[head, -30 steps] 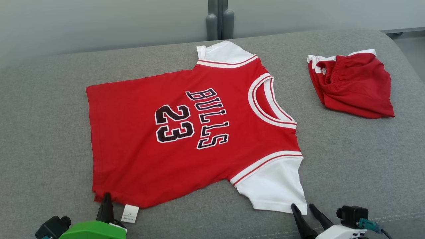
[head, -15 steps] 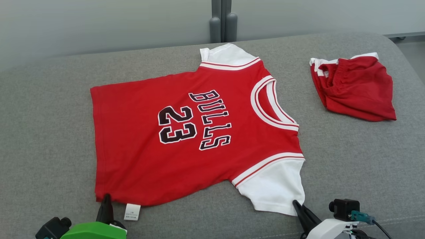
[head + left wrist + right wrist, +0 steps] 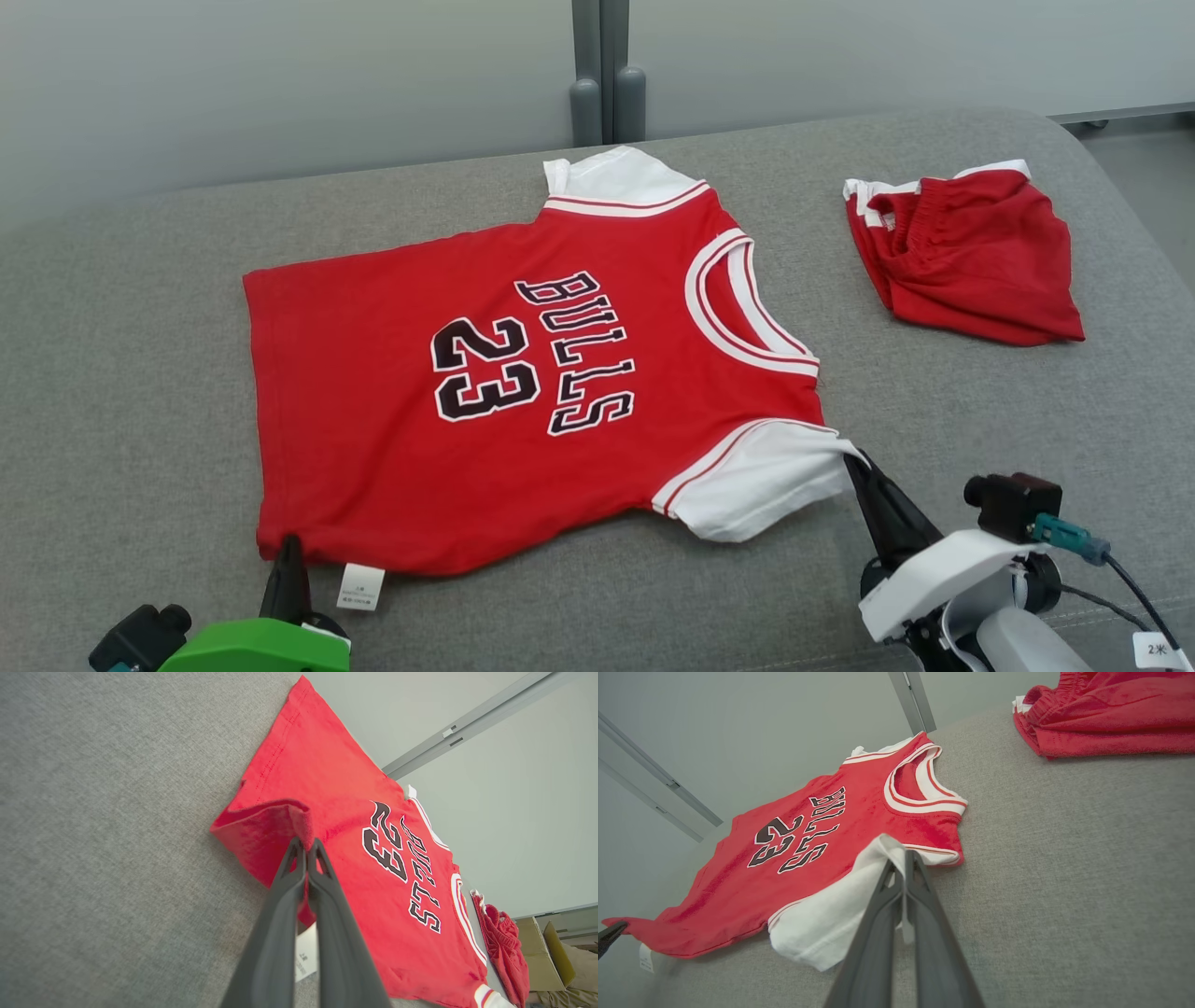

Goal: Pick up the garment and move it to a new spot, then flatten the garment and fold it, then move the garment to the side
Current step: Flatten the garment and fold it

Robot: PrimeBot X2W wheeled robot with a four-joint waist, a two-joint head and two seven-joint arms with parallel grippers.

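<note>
The garment (image 3: 523,373) is a red jersey with white sleeves and black "BULLS 23" lettering, lying face up on the grey cushion (image 3: 140,327). My left gripper (image 3: 285,546) is shut on the near hem corner, where the wrist view shows red cloth (image 3: 280,821) pinched between the dark fingers (image 3: 306,847). My right gripper (image 3: 854,462) is shut on the near white sleeve (image 3: 756,481), which is pulled up and bunched. In the right wrist view the white cloth (image 3: 831,914) is pinched at that gripper's tips (image 3: 903,856).
A second red garment (image 3: 966,257), crumpled shorts with white trim, lies at the far right of the cushion. A white care tag (image 3: 359,588) hangs from the jersey hem. Behind the cushion stands a pale wall with a grey post (image 3: 602,70).
My right gripper went from open beside the sleeve to shut on its edge, then moved up and inward, lifting and bunching the white sleeve. The left gripper kept its hold on the hem.
</note>
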